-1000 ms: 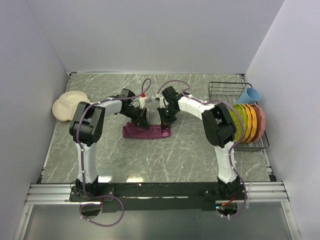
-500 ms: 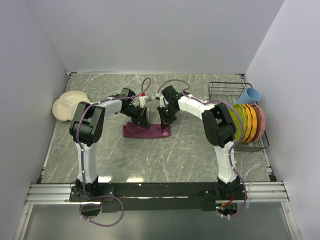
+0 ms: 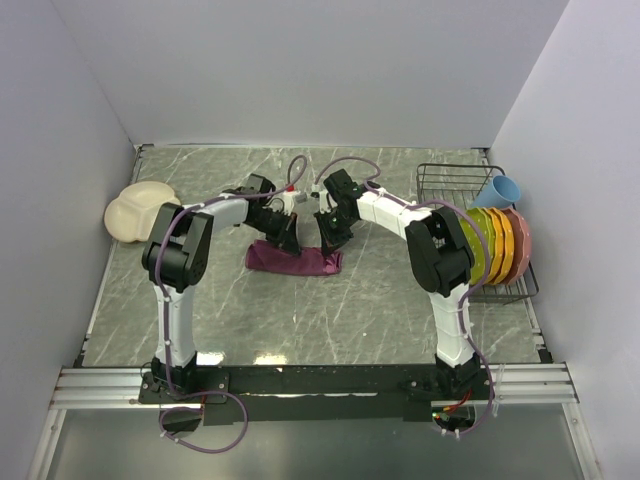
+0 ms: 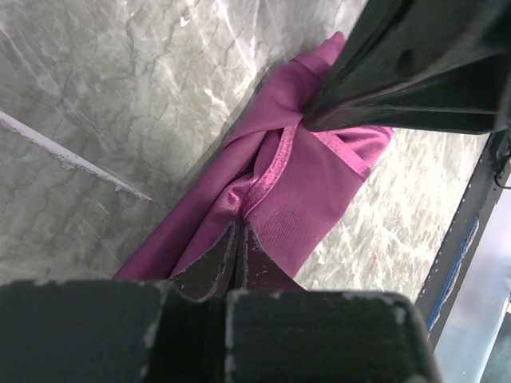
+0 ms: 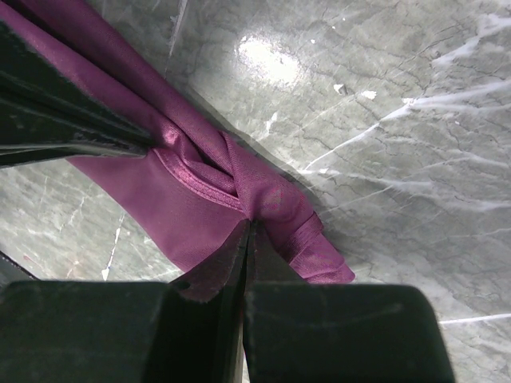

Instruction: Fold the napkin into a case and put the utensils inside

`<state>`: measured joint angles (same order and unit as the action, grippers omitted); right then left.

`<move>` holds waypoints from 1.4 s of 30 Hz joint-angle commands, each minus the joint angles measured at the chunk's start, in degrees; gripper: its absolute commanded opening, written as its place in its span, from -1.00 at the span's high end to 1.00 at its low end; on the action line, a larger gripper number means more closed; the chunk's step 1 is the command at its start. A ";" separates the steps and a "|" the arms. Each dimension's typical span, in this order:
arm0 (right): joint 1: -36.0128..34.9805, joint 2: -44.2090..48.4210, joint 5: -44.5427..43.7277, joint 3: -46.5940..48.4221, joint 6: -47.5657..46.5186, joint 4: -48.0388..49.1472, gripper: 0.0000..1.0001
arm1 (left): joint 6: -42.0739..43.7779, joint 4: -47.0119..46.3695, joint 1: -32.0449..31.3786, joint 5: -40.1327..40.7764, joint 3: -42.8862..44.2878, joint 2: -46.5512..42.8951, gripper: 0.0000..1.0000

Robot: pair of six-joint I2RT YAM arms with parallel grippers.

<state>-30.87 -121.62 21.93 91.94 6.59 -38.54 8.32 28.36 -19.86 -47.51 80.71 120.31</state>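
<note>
The maroon-purple napkin [image 3: 296, 262] lies bunched in a short folded strip on the marble table, mid-way between the arms. My left gripper [image 3: 287, 240] is shut on a hemmed edge of the napkin [image 4: 303, 183], its fingertips [image 4: 239, 231] pinched together on the cloth. At the other end my right gripper [image 3: 328, 238] is also shut, pinching a fold of the napkin [image 5: 184, 203] at its tip [image 5: 251, 227]. Each wrist view shows the other gripper's dark fingers clamped on the same cloth. The utensils are out of view.
A cream divided plate [image 3: 135, 212] sits at the far left. A wire rack [image 3: 452, 180] at the right holds several coloured plates [image 3: 495, 245] and a blue cup [image 3: 500, 188]. Grey walls enclose the table on three sides.
The left gripper has closed onto the napkin's edge. Both grippers have barely moved, and the cloth still lies on the table.
</note>
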 commanded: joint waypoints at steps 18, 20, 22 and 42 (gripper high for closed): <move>-0.15 3.15 1.53 3.68 0.79 -0.48 0.96 | -2.78 -1.55 -1.85 0.75 3.32 2.38 0.98; -0.15 2.97 2.06 4.03 1.05 -0.74 0.93 | -3.30 -2.16 -1.94 0.92 3.23 2.73 0.99; -0.33 2.80 2.24 4.04 1.06 -1.09 0.88 | -4.27 -2.43 -1.85 1.01 3.05 3.26 0.98; -1.91 -3.88 -5.58 2.81 -2.37 -0.66 0.93 | -13.85 -8.67 7.96 -6.79 -2.13 -5.08 0.00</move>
<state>-32.05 -123.42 19.42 93.62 6.09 -39.20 -4.05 23.90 -18.37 -50.15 80.90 121.71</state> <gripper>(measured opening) 0.041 0.442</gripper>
